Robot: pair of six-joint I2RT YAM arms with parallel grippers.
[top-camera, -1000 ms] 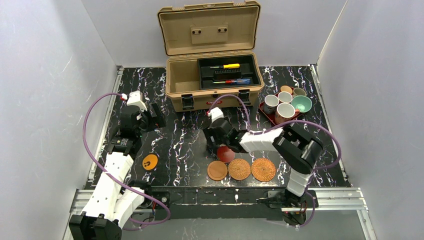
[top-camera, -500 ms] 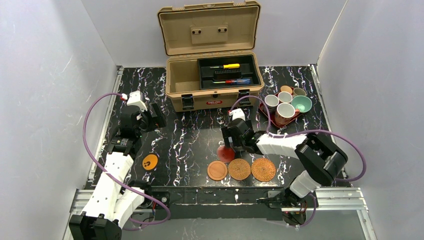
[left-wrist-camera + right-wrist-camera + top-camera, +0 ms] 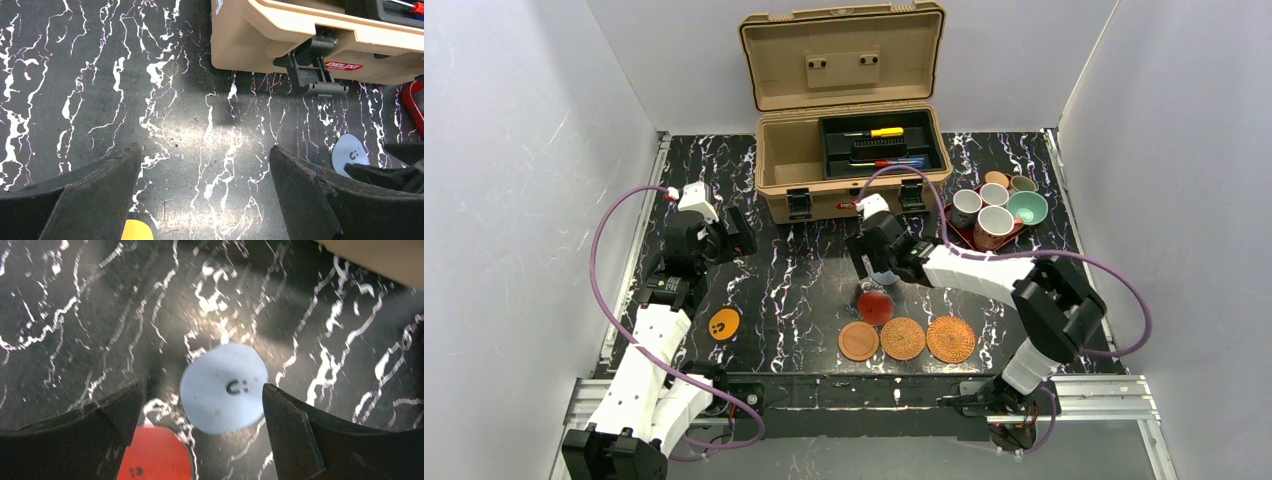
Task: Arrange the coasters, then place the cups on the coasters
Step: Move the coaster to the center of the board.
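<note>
The right pincer [image 3: 201, 390] has swung farther from the red coaster [image 3: 875, 307] and now hangs over the blue coaster [image 3: 222, 395], jaws wide apart and holding nothing. On the counter [image 3: 794, 290] the open toolbox [image 3: 849, 160] stands at the far side. To its right the tray [image 3: 957, 226] carries all six cups [image 3: 995, 222] — none is on a coaster yet. The left pincer [image 3: 205, 149] is also spread and empty, over bare counter near the toolbox front. Three brown coasters [image 3: 903, 338] form a near row, with the red one just beyond its left end. The blue one lies farther off, and the orange coaster [image 3: 724, 323] well apart on the left. Arranging looks roughly half done — the cups are all left.
</note>
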